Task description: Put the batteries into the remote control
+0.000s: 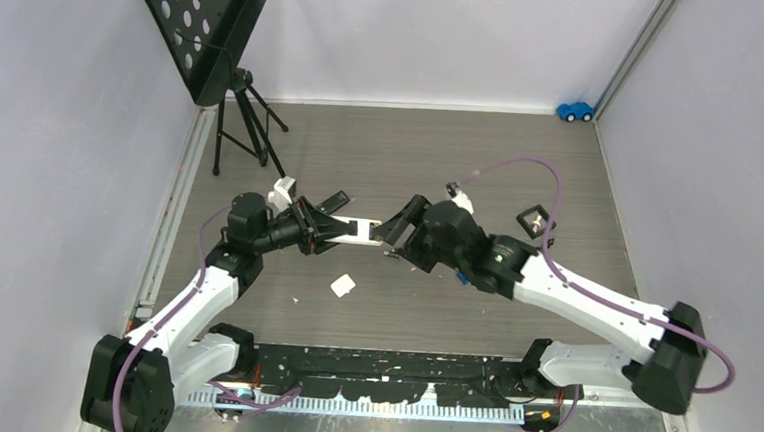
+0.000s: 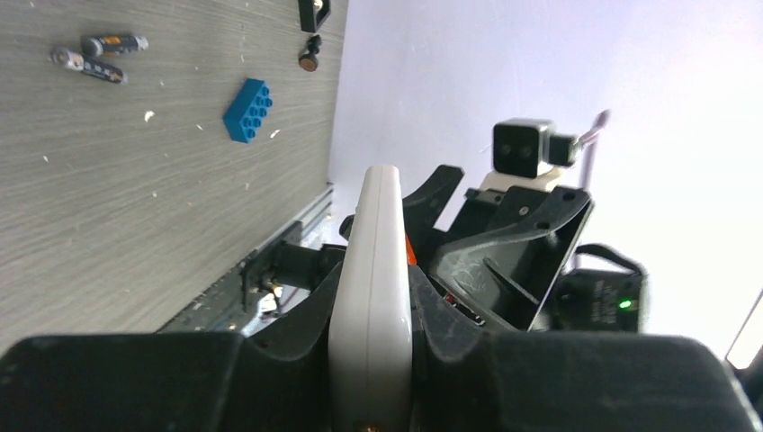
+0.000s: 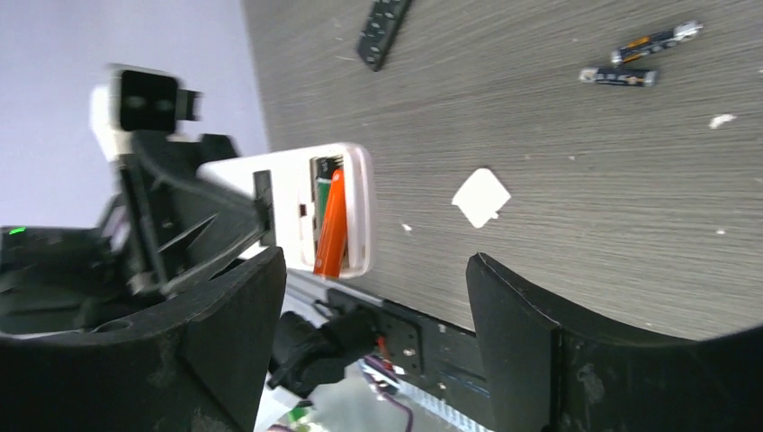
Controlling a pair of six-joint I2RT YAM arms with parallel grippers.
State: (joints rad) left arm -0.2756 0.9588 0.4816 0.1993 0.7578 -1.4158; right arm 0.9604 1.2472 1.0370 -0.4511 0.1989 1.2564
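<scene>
The white remote (image 1: 358, 230) is held off the tabletop (image 1: 411, 168), its long axis running from arm to arm. Its open bay faces the right pincer (image 3: 373, 270), with the orange battery (image 3: 331, 225) and green battery (image 3: 322, 187) lengthwise inside. Two dark batteries (image 3: 652, 40), a white cover (image 3: 481, 196) and a black remote (image 3: 382, 27) lie on the tabletop beyond. The left pincer (image 1: 315, 227) clamps the white remote's end; the right pincer gapes wide, holding nothing.

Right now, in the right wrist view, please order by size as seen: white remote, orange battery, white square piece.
1. white remote, largest.
2. orange battery and white square piece: alike, one longer, one wider; unranked.
</scene>
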